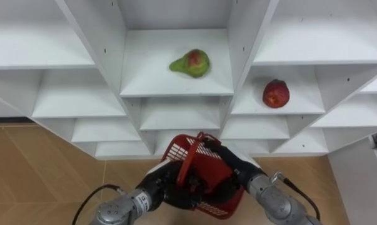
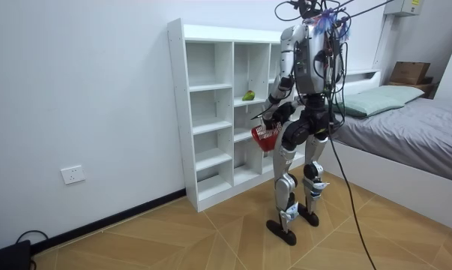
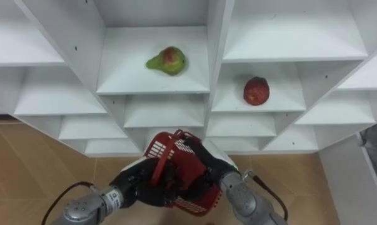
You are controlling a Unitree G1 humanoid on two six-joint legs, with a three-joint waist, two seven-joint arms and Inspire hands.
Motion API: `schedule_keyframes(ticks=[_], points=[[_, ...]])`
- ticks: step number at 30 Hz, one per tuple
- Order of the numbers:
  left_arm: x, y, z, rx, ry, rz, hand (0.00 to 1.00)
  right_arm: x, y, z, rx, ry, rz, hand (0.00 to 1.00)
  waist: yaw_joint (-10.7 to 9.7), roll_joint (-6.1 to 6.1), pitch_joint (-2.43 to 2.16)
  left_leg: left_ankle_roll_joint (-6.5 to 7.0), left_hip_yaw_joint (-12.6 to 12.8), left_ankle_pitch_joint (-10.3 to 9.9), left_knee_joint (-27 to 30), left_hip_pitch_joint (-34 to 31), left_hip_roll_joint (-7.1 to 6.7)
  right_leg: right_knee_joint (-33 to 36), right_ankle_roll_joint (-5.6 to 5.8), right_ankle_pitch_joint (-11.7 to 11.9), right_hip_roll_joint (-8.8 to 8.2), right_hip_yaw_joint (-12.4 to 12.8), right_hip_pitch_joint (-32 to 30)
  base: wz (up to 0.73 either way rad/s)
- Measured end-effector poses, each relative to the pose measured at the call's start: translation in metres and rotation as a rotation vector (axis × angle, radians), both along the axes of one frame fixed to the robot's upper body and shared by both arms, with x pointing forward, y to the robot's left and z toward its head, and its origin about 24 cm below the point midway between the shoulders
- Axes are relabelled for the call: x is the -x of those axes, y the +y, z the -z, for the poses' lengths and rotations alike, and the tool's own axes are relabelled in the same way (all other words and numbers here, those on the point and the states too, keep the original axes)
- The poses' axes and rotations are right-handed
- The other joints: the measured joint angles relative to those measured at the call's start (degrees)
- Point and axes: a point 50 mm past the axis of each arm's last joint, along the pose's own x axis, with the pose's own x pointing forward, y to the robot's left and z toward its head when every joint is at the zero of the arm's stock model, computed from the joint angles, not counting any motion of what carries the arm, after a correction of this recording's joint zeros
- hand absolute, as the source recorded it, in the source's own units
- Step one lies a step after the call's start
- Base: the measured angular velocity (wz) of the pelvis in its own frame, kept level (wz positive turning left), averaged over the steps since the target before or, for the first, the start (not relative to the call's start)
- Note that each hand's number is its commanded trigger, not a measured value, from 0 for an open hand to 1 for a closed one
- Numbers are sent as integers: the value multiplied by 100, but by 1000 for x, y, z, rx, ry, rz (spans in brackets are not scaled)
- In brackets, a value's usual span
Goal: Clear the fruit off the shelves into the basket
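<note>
Low at 6 o'clock, before the white shelved closet point(image 1: 100, 31), grips a red plastic lattice basket point(image 1: 204, 174) one-handed, with left hand point(image 1: 166, 186) curled round its 9 o'clock wall and right hand point(image 1: 231, 164) open over its 3 o'clock rim. Up at 12 o'clock on a shelf, sees a green pear with a red blush point(image 1: 191, 63); at 1 o'clock, one compartment over, a round red apple point(image 1: 276, 94). Has one hand free to reach; could tilt or drop the basket on a single grip. Could also nudge the pear rolling off its shelf
</note>
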Motion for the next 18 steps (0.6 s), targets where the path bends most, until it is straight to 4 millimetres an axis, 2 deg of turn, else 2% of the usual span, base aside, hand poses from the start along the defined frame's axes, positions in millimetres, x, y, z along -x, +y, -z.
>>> schedule_keyframes(ticks=[4,11,18], points=[[7,10,5,-24,22,-42,100,-1,-2,-7,-98,18,17,0,-90,-16,-11,-1,-11,0,-4,126,0,-25,1,1,1,-21,152,1],[10,23,9,-84,29,-65,100,-10,2,-36,-213,-42,-45,0,-98,-47,-29,-23,-15,30,-108,264,6,-78,-5,6,29,-5,264,0],[11,31,10,-110,29,-85,100,-11,3,-41,-242,-33,-77,0,-58,-68,-27,-24,0,30,-177,303,0,-100,-6,7,33,34,268,-1]])
